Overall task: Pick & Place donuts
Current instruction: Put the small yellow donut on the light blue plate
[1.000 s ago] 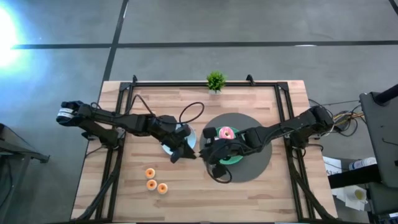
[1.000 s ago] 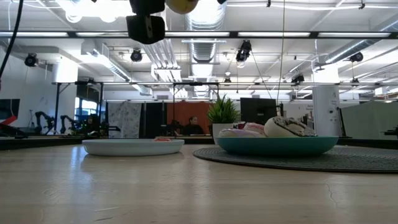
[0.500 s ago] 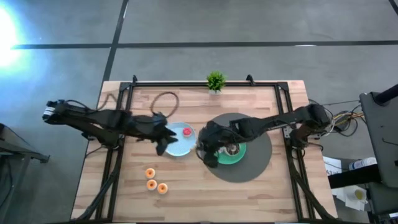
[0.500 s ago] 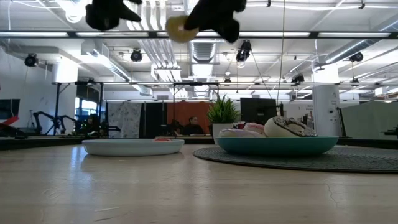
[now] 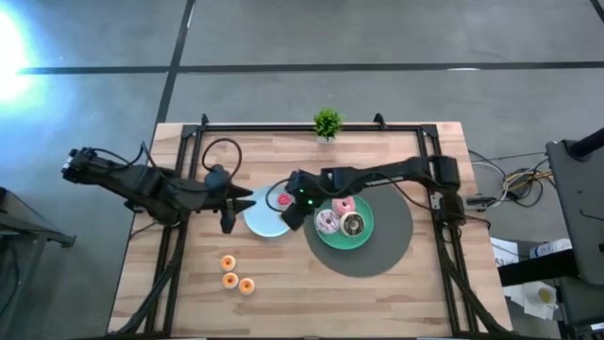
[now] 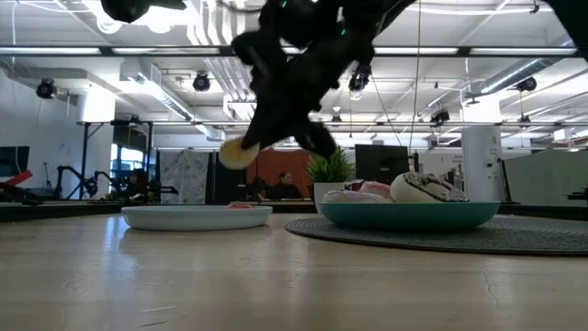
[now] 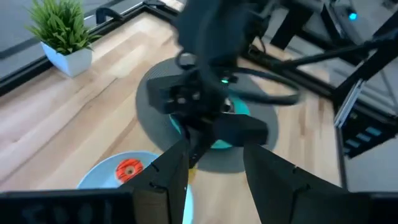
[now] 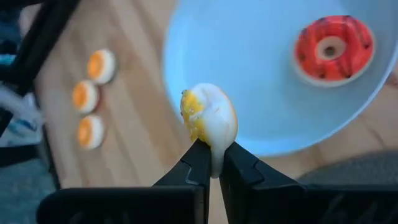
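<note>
My right gripper [image 8: 211,160] is shut on a small yellow donut [image 8: 209,118] and hangs over the near edge of the light-blue plate [image 5: 261,219]. A red mini donut [image 5: 282,200] lies flat on that plate. To its right, the green plate [image 5: 366,231] carries two pink donuts [image 5: 343,204] and a chocolate one [image 5: 353,225]. Three orange mini donuts [image 5: 229,280] rest on the wood near the front. My left gripper [image 7: 214,180] is open and holds nothing, left of the blue plate. My right gripper pinches the yellow donut's rim [image 8: 212,149] between its two fingertips. The fingers slant down from the table's right side. The donut [image 6: 237,154] stands on edge beyond the fingertips, lifted clear above the blue plate [image 6: 197,217].
The green plate sits on a round grey mat [image 5: 392,250]. A small potted plant [image 5: 327,123] stands at the far edge. Black frame rails [image 5: 179,246] run along the left and right sides. Bare wood lies near the front edge.
My right gripper has swung from over the green plate toward the table's left, rolled, and sunk toward the blue plate with the yellow donut. My left gripper has drawn back from the blue plate toward the left edge, and the red donut now shows on the plate.
</note>
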Available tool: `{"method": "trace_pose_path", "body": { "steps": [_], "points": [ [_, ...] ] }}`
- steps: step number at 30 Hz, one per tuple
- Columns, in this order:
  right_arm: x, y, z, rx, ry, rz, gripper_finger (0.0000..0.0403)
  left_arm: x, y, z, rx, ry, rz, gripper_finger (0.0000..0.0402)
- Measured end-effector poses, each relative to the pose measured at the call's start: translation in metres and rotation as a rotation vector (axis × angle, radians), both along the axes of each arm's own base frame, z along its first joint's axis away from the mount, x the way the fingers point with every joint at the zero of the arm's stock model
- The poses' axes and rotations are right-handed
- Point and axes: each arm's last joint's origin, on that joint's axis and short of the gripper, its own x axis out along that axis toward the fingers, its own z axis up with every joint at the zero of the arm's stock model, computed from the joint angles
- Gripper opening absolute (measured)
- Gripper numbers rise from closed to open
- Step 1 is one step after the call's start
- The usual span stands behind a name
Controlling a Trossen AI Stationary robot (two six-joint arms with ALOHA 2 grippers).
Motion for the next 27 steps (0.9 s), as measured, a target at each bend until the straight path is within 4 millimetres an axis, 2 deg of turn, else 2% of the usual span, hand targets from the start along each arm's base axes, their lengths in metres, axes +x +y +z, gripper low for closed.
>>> {"method": "trace_pose_path", "body": {
  "steps": [5, 10, 13, 17, 23, 27],
  "points": [
    [0.016, -0.012, -0.025, 0.045, 0.058, -0.057, 0.0013, -0.006, 0.000, 0.000, 0.046, 0.014, -0.011, 0.0128],
    [0.027, -0.016, -0.036, 0.069, 0.124, -0.086, 0.0015, -0.012, 0.001, 0.004, 0.065, 0.000, -0.026, 0.0128],
    [0.028, -0.017, -0.037, 0.044, 0.193, -0.093, 0.0029, -0.017, 0.003, 0.006, 0.067, -0.009, -0.024, 0.0128],
    [0.028, -0.018, -0.027, -0.034, 0.261, -0.071, 0.0067, -0.024, 0.007, 0.008, 0.106, -0.027, 0.043, 0.0128],
    [0.030, -0.019, -0.021, -0.036, 0.237, -0.056, 0.0123, -0.030, 0.011, 0.011, 0.149, -0.042, 0.091, 0.0128],
    [0.031, -0.017, -0.020, 0.032, 0.226, -0.014, 0.0137, -0.029, 0.011, 0.011, 0.147, -0.045, 0.101, 0.0128]
  ]
}}
